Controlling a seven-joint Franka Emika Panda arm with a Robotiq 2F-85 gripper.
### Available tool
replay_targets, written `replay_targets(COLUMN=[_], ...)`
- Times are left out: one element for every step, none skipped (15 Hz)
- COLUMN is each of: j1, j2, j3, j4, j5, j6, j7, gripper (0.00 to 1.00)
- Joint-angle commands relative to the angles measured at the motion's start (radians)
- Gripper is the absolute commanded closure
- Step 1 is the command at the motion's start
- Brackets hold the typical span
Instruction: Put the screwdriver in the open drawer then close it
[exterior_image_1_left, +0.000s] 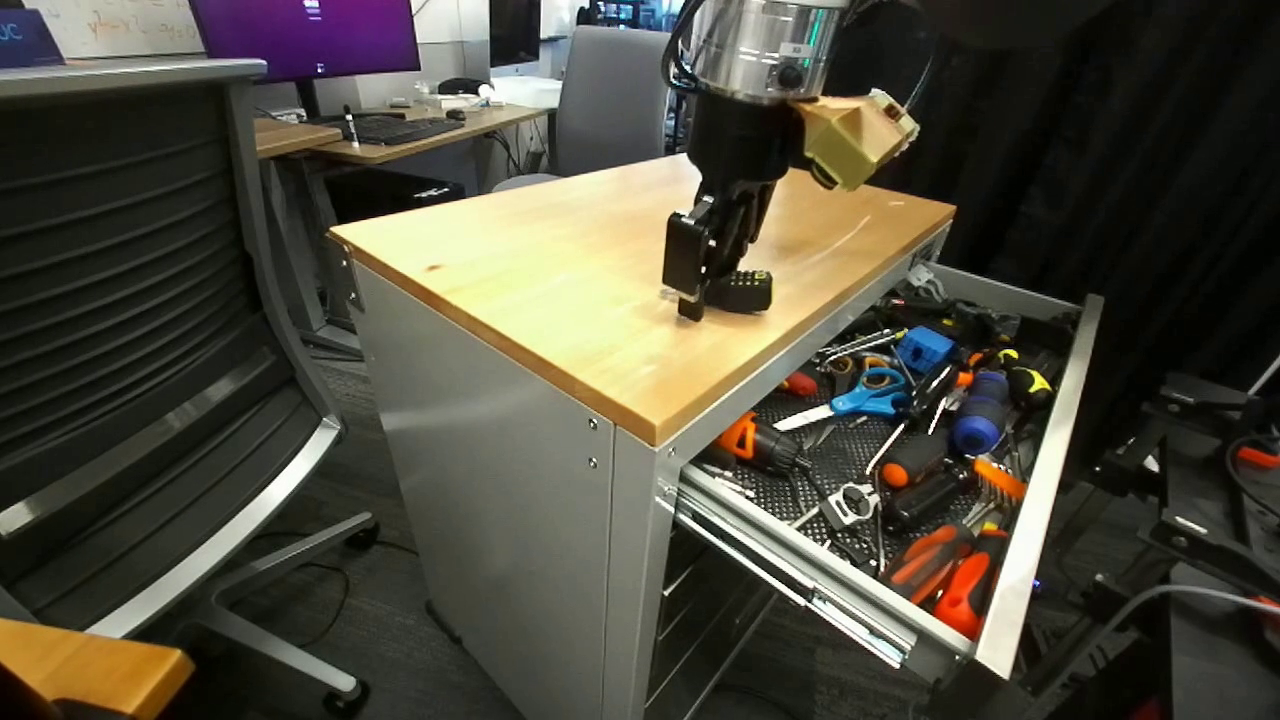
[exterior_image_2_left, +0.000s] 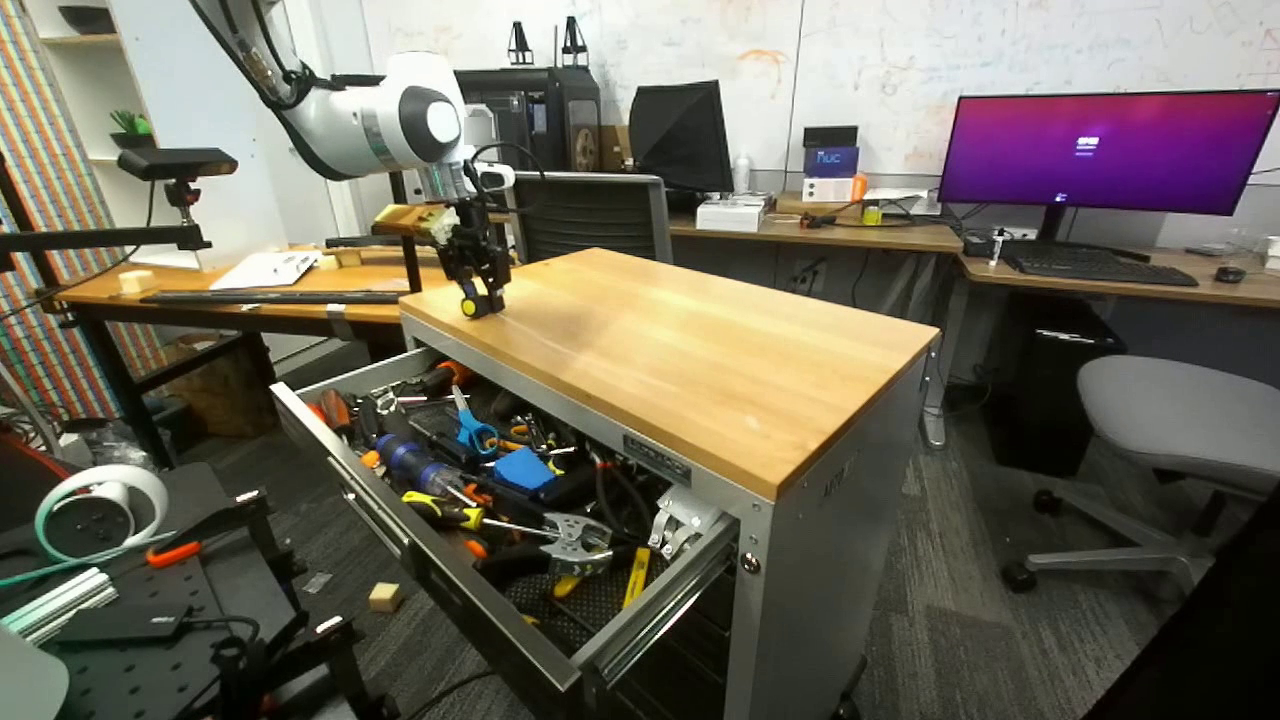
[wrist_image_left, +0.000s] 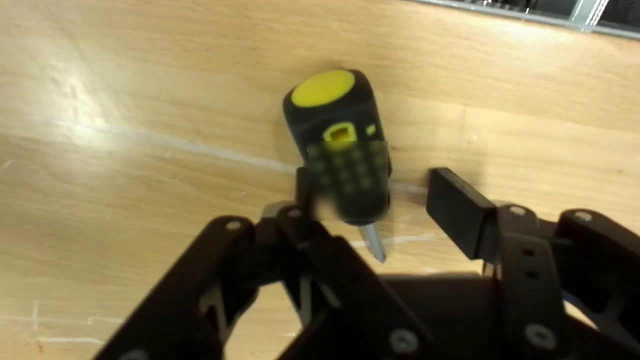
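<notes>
Gripper (wrist_image_left: 367, 195) right down at the wooden top (exterior_image_2_left: 680, 330), jaws spread wider than the screwdriver (wrist_image_left: 345, 155) between them, and no grip on it! Look at the wrist view: the finger (wrist_image_left: 452, 215) at that view's right stands clear, bare wood showing in the gap, while the opposite finger sits right alongside the handle. Touching? Can't tell, with a blurred square over that very spot.

And how's the screwdriver lying? Along the wood, near the front edge above the drawer (exterior_image_1_left: 1043, 480). Its long axis runs steeply down the wrist view, leaning from upper left to lower right. Yellow butt cap at the top end, on the drawer side; short metal blade poking out at the bottom, so the tip points away from the drawer, back across the wood. In an exterior view, that round yellow cap shows at the fingertips, turned out toward the drawer's side.

Across to the drawer, then: in both exterior views it stands pulled well out of the grey cabinet (exterior_image_1_left: 500, 450), packed with tools. Blue-handled scissors (exterior_image_1_left: 860, 403), an orange-and-black tool (exterior_image_1_left: 770, 447) close to the cabinet body, a metal spring clamp (exterior_image_2_left: 575, 535) toward one end.
</notes>
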Motion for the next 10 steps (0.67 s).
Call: replay_targets(j1=[0.048,0.053,0.060,0.062,0.055,0.023,0.012,0.017,0.015,0.013], j2=[0.000,-0.008,-0.024,-0.038,-0.060,-0.082,-0.102,-0.126,-0.150,-0.180], j3=[-0.055,-0.065,-0.076,-0.080,-0.075,-0.044,-0.032,-0.035,-0.029,-0.021], j4=[0.017,0.005,-0.016,-0.035,-0.067,-0.107,-0.141,-0.180,-0.216,-0.264], j5=[-0.029,-0.031,-0.036,-0.034,-0.012,0.049,0.078,0.084,0.102,0.120], j6=[-0.028,-0.032,-0.030,-0.033,-0.037,-0.033,-0.030,-0.031,-0.037,-0.027], j7=[0.072,0.091,0.118,0.137,0.142,0.098,0.086,0.106,0.106,0.108], gripper=[0.73,0.80,0.88,0.94,0.95,0.92,0.92,0.92,0.92,0.92])
